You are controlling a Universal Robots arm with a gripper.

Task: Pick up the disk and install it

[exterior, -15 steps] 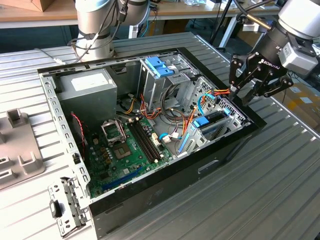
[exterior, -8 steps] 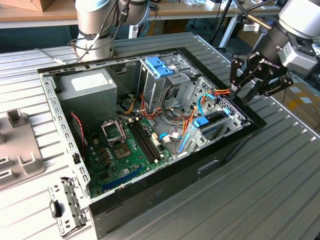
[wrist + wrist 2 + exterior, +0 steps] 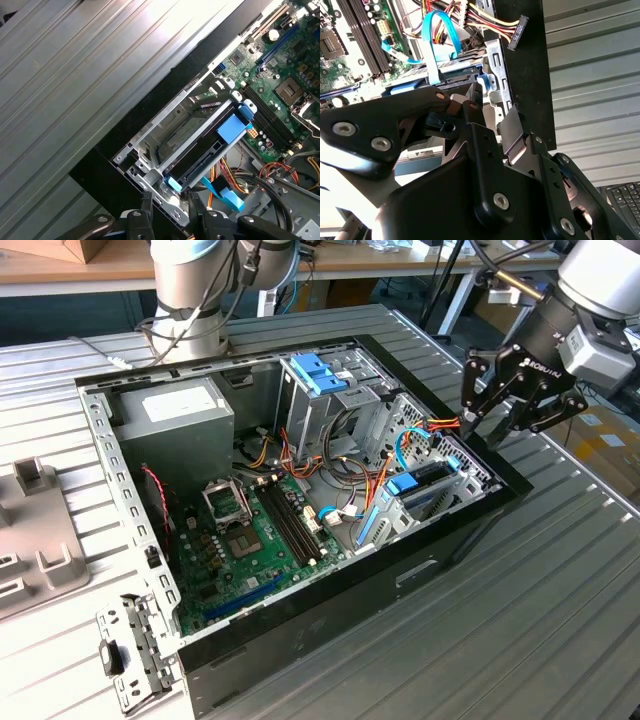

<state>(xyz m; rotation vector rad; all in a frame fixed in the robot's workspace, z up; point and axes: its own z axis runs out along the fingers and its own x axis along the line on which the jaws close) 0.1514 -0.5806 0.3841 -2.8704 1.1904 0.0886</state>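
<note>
While caged, disk [image 3: 210,145] half-hidden.

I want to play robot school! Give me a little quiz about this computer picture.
1. True or false: the disk rests in the metal drive cage inside the computer case.
2. Pick one. The end effector is: A) gripping the disk, B) open and empty, by the case's rim close to the disk, C) deep inside the case.
3. Fill the gap: the disk's end tab is coloured ____.

Key: 1 true; 2 B; 3 blue.
</note>
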